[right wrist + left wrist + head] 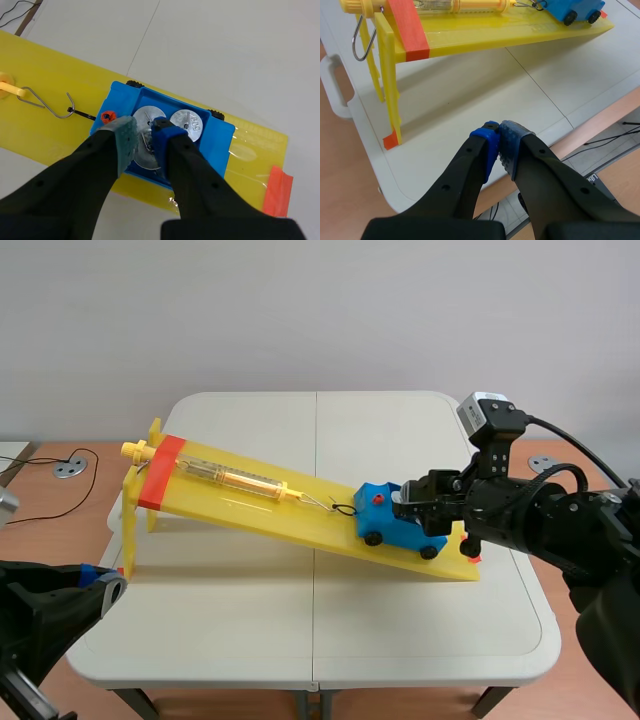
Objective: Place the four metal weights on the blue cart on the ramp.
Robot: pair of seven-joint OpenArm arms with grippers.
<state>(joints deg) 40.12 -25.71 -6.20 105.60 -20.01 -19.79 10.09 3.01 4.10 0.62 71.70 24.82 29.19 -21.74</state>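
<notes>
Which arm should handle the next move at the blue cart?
Right. The right gripper sits directly over the blue cart, above the metal weights in it. The left gripper is shut at the edge of the table, far from the cart.

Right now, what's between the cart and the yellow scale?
A wire hook joined to a black tie, over bare ramp; clearest in the right wrist view.
</notes>
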